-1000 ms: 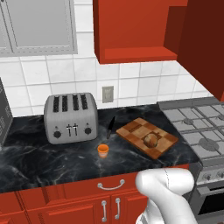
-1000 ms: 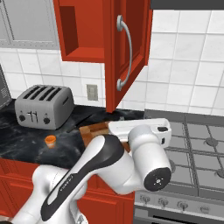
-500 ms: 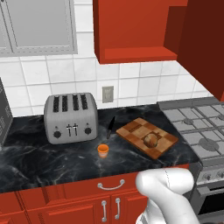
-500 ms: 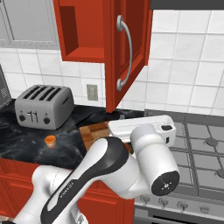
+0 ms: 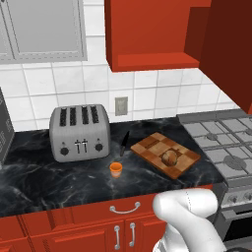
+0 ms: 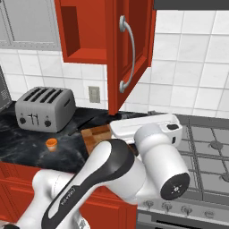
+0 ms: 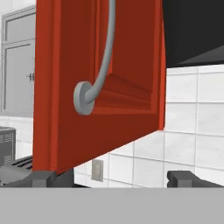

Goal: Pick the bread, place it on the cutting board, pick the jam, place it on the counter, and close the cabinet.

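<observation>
Red cabinet (image 6: pixel 129 53) door open (top cropped), bread (image 5: pixel 170 157) on board, pincer (image 7: pixel 111 178) spread.

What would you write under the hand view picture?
Open gripper facing the red cabinet door's silver handle.

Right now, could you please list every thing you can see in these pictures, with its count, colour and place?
bread: one, brown, on the cutting board.
cutting board: one, checkered brown, on the counter right of the toaster.
jam: one, orange, on the counter in front of the toaster.
counter: one, black with white veins.
cabinet: one, red, on the wall, door open.
toaster: one, grey, on the counter by the wall.
stove: one, grey, right of the counter.
wall outlet: one, grey, on the tiles.
gripper: one, dark tips apart, empty, facing the door.
</observation>
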Controlling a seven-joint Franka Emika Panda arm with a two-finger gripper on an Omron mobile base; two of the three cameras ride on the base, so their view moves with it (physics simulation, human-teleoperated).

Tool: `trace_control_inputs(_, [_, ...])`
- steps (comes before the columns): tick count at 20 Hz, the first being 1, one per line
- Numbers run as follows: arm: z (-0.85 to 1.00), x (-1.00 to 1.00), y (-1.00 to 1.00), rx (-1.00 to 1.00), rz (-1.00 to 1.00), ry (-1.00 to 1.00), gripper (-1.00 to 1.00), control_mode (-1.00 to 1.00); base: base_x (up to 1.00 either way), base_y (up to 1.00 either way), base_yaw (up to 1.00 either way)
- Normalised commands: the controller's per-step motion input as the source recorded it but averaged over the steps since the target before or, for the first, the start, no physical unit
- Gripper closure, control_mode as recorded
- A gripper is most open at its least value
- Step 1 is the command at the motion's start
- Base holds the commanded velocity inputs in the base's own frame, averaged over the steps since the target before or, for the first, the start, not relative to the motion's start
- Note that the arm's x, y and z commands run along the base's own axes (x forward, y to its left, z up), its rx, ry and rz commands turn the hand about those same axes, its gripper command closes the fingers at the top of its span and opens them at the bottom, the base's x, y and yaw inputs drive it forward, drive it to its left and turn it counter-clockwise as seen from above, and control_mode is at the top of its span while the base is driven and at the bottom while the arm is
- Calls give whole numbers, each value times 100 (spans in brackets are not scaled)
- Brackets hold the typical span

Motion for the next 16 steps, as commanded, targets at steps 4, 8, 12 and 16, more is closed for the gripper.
trace_control_inputs(4, [15,-14,0,0,4,0,-100,-100,0,0,0])
trace_control_inputs(8, [14,-15,0,0,4,0,-100,-100,0,0,0])
trace_control_inputs(12, [11,-9,0,0,3,0,-100,-100,0,0,0])
trace_control_inputs(16, [4,0,0,0,3,0,-100,-100,0,0,0])
